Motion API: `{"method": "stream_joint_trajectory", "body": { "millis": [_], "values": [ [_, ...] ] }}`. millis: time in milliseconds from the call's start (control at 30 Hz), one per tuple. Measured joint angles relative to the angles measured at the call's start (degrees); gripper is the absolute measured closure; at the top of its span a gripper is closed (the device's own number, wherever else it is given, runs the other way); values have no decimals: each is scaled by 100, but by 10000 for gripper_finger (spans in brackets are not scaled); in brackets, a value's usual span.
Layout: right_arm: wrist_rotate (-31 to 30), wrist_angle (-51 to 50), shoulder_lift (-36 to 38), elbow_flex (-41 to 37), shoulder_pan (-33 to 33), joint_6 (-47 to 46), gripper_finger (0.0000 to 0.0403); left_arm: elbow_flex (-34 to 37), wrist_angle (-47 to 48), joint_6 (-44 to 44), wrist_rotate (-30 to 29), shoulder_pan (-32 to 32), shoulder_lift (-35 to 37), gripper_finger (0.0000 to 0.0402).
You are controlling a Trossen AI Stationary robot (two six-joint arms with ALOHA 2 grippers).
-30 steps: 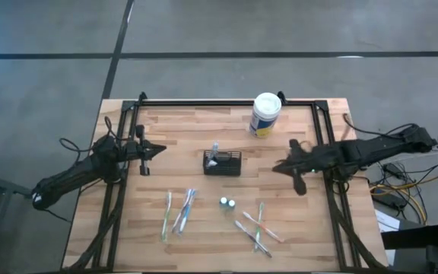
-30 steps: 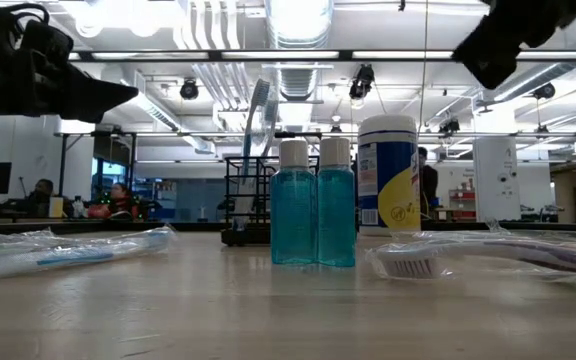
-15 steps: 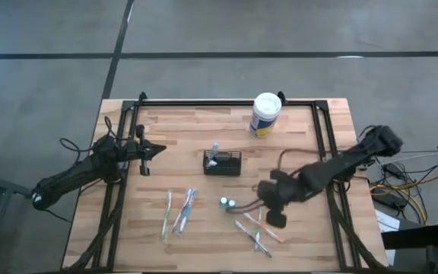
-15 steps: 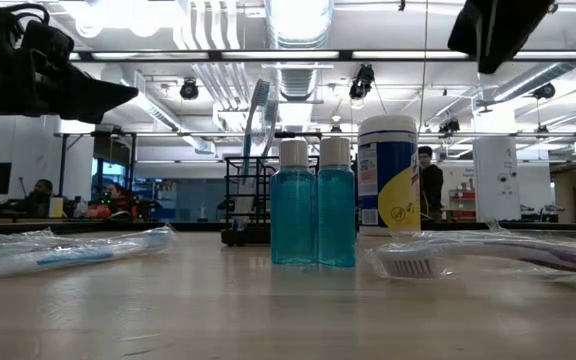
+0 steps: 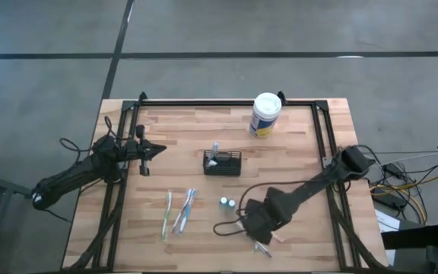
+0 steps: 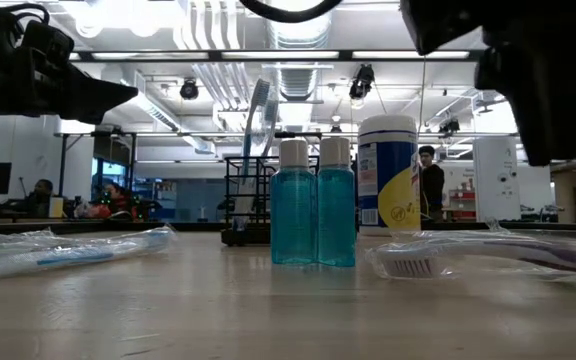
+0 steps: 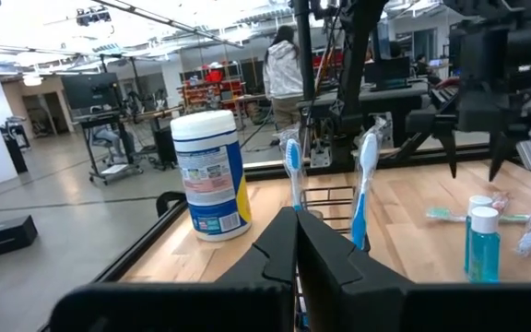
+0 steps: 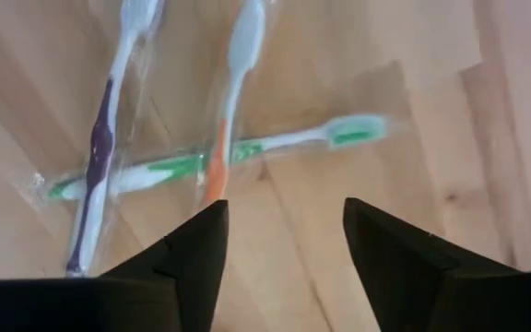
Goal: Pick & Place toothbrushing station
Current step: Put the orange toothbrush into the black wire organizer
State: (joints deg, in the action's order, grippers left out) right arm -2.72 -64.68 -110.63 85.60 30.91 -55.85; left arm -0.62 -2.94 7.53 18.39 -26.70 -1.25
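The right gripper (image 5: pixel 255 222) hung with fingers apart over crossed toothbrushes (image 8: pixel 219 157); the left gripper (image 5: pixel 160 149), pinched together, waited by the edge. The caddy (image 5: pixel 223 163) sat mid-table. Overlapping wrappers risked a double pick.

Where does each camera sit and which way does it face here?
High: overhead, facing straight down; both arms, caddy.
Low: table height, facing level past two blue bottles; arms overhead.
Left wrist: on left arm, past shut left tool toward canister.
Right wrist: facing down, open right tool over wrapped toothbrushes.
Shared: canister, high and low.
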Motion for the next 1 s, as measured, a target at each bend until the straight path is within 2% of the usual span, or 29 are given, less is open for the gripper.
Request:
{"method": "stream_joint_trajectory", "body": {
  "millis": [467,800,1000],
  "values": [
    [-615,147,-33,-40,466,-1125,142,0,-28,-14,0,0,-1,392],
    [-603,550,-259,-44,457,-1315,129,0,-35,-159,0,0,-10,392],
    [-261,524,-398,-108,486,-1489,128,0,-40,-168,-1,0,-35,392]
  ]
}}
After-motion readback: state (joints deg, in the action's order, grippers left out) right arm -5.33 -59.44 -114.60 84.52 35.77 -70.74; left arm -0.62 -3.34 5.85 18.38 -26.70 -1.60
